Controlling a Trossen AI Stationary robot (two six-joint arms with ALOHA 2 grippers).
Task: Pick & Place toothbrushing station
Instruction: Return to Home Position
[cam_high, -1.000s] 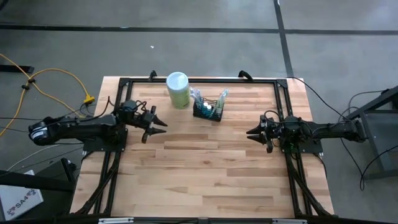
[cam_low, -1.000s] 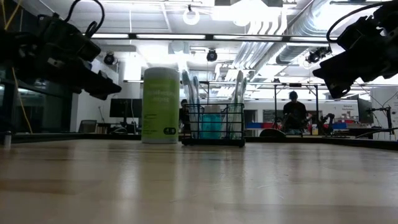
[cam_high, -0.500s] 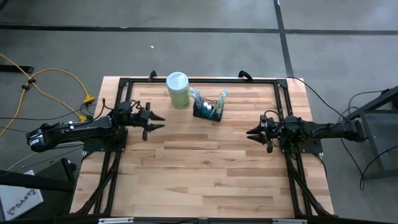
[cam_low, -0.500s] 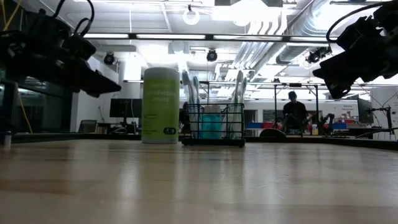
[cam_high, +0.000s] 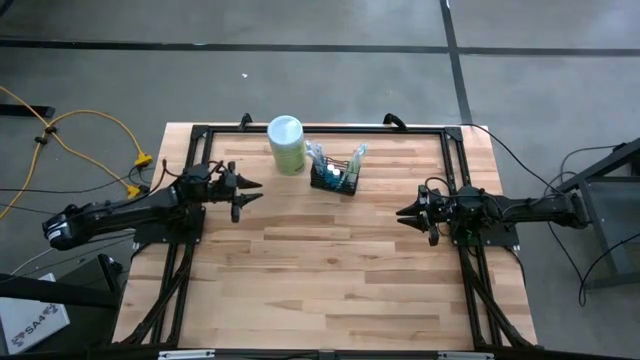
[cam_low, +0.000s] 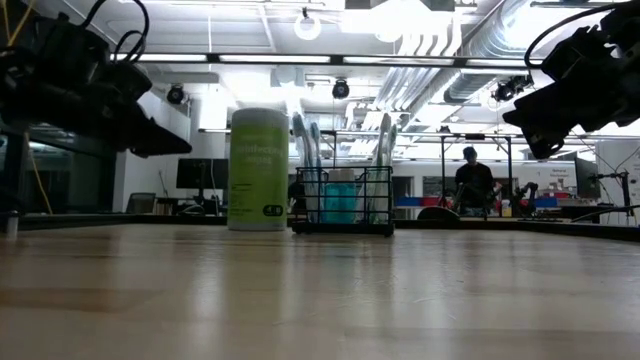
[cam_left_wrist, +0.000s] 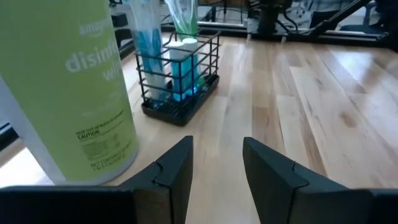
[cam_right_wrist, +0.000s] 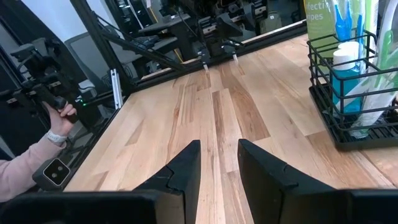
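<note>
The toothbrushing station (cam_high: 335, 178), a small black wire basket holding toothbrushes and a blue bottle, stands on its base at the table's far middle; it also shows in the low view (cam_low: 345, 200) and both wrist views (cam_left_wrist: 180, 74) (cam_right_wrist: 348, 93). My left gripper (cam_high: 255, 190) hovers above the table to the basket's left, open and empty, pointing nearly level past the green canister toward the basket (cam_left_wrist: 217, 168). My right gripper (cam_high: 403, 213) hovers to the basket's right and a little nearer, open and empty (cam_right_wrist: 219, 162).
A pale green canister with a white lid (cam_high: 286, 145) stands just left of the basket, close to my left gripper (cam_left_wrist: 62, 93). A black frame (cam_high: 320, 130) runs along the table's far edge. A person's hand (cam_right_wrist: 59, 115) holds a controller beyond the table.
My left gripper has shifted a little toward the table's far edge and the canister, and has tipped up from slanting downward to nearly level. The basket and canister have stayed put.
</note>
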